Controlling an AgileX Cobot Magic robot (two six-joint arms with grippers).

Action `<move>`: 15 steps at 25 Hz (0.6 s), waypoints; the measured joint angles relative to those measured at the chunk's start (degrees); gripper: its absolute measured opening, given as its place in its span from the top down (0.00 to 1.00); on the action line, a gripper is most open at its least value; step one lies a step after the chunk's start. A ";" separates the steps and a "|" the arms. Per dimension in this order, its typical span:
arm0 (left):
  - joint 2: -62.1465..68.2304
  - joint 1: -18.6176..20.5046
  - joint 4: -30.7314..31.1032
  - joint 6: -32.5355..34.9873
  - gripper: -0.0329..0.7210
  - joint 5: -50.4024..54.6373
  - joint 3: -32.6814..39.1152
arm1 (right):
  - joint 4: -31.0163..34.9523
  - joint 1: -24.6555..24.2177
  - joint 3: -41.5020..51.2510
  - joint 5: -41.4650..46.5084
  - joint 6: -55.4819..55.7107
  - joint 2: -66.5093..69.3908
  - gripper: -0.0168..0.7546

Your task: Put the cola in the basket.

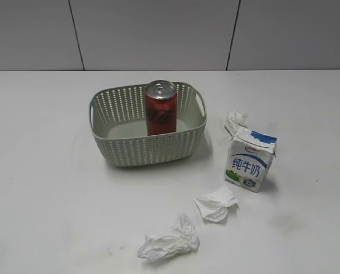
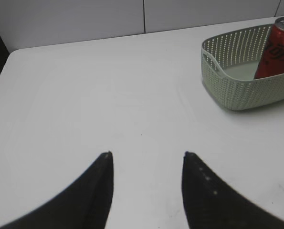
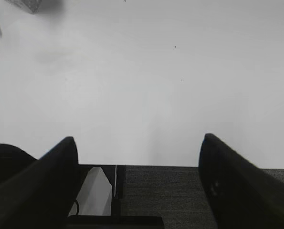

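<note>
The cola (image 1: 161,108), a tall slim red can with a silver top, stands upright inside the pale grey-green basket (image 1: 136,149) at the middle of the table. The left wrist view shows the cola (image 2: 277,49) in the basket (image 2: 237,90) at the far right. My left gripper (image 2: 147,153) is open and empty over bare table, well left of the basket. My right gripper (image 3: 139,138) is open and empty at the table's near edge. Neither gripper shows in the exterior view.
A white-and-blue milk carton (image 1: 250,160) stands right of the basket. Crumpled tissues lie behind the carton (image 1: 234,120), in front of it (image 1: 216,204) and near the front edge (image 1: 170,241). Dark floor shows past the table edge (image 3: 180,166).
</note>
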 joint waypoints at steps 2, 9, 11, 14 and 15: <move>0.00 0.00 0.00 0.00 0.47 0.00 0.00 | 0.05 0.00 3.49 -0.21 0.00 -3.50 0.21; 0.00 0.00 0.00 0.00 0.47 0.00 0.00 | 0.47 0.00 11.01 -1.40 -0.14 -13.54 0.21; 0.00 0.00 0.00 0.00 0.47 0.00 0.00 | 0.71 0.00 11.87 -2.50 -0.19 -16.23 0.21; 0.00 0.00 0.00 0.00 0.47 0.00 0.00 | 0.87 0.00 12.07 -3.28 -0.25 -20.19 0.21; 0.00 0.00 0.00 0.00 0.47 0.00 0.00 | 0.89 0.00 12.07 -3.27 -0.32 -21.19 0.21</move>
